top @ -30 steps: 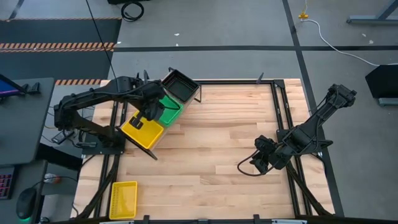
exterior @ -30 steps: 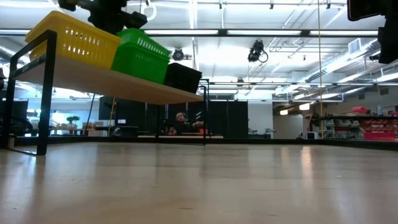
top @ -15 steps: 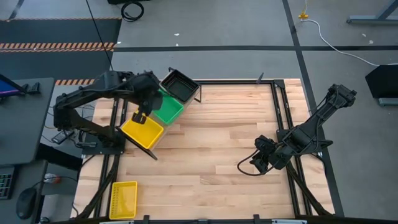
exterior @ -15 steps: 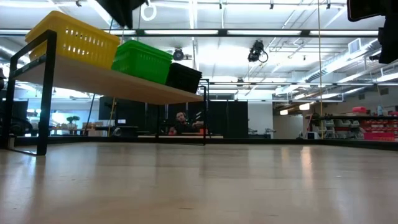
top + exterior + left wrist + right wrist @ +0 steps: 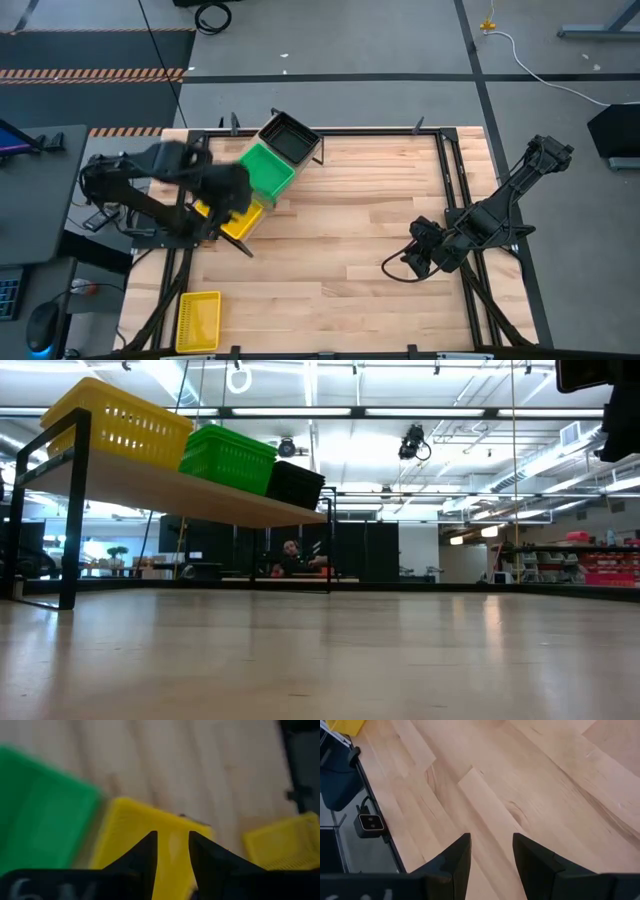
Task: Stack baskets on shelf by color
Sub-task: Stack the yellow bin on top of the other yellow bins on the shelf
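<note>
The shelf [image 5: 180,490] stands at the table's far left and carries a yellow basket [image 5: 240,222], a green basket [image 5: 266,170] and a black basket [image 5: 291,137], each resting on its bottom. In the low view the yellow basket [image 5: 120,420], green basket [image 5: 228,458] and black basket [image 5: 293,485] stand side by side. Another yellow basket [image 5: 198,320] lies on the table at the near left. My left gripper [image 5: 172,835] hangs open above the shelf's yellow basket [image 5: 150,845], clear of it. My right gripper [image 5: 491,837] waits open over bare wood at the right [image 5: 412,258].
Black frame rails [image 5: 450,190] run along the table's edges. A dark cable [image 5: 390,272] loops in the air by the right gripper. The middle of the tabletop [image 5: 340,230] is bare wood. A person [image 5: 290,550] shows far off in the room behind.
The green basket, tilted and raised under my left gripper a second ago, now sits level on the shelf between the yellow and the black one. My left gripper has come off it, risen out of the low view, rolled, and swung toward the table's near edge over the yellow basket.
</note>
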